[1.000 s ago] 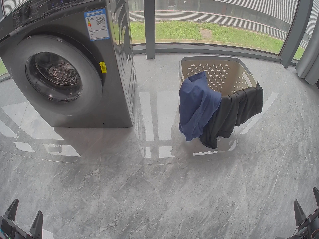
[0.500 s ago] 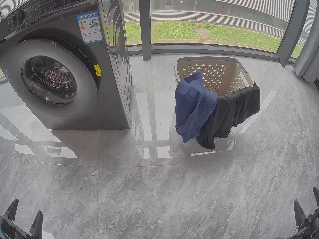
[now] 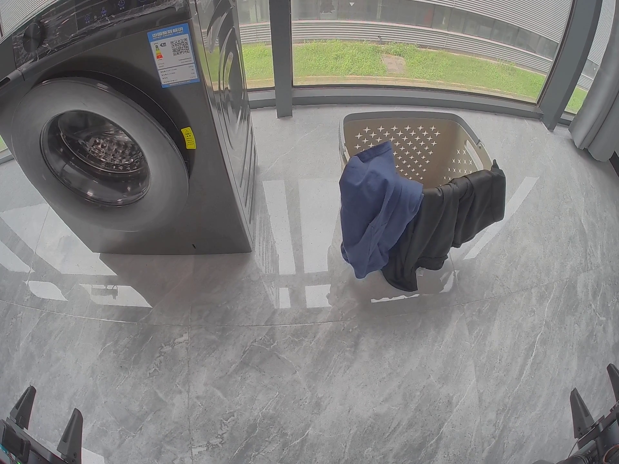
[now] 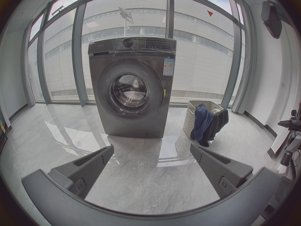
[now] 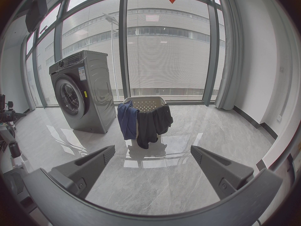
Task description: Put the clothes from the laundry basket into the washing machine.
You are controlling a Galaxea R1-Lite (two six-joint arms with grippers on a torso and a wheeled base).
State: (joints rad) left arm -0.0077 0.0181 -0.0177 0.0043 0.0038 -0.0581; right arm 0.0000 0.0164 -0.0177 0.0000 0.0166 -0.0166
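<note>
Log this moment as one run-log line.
left gripper: open, empty | right gripper: open, empty | blue garment, black garment: draped over laundry basket rim | washing machine door: shut | step: nothing picked yet

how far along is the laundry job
Done: nothing. The blue garment and black garment hang over the basket rim, and the washer door is shut. In hand: nothing; the left end effector and right end effector are open. Left: open door, load both.

Grey tile floor (image 3: 322, 368), window wall (image 3: 412, 27) w/ grass (image 3: 387, 59) outside, curtain (image 3: 599, 124) far right.
</note>
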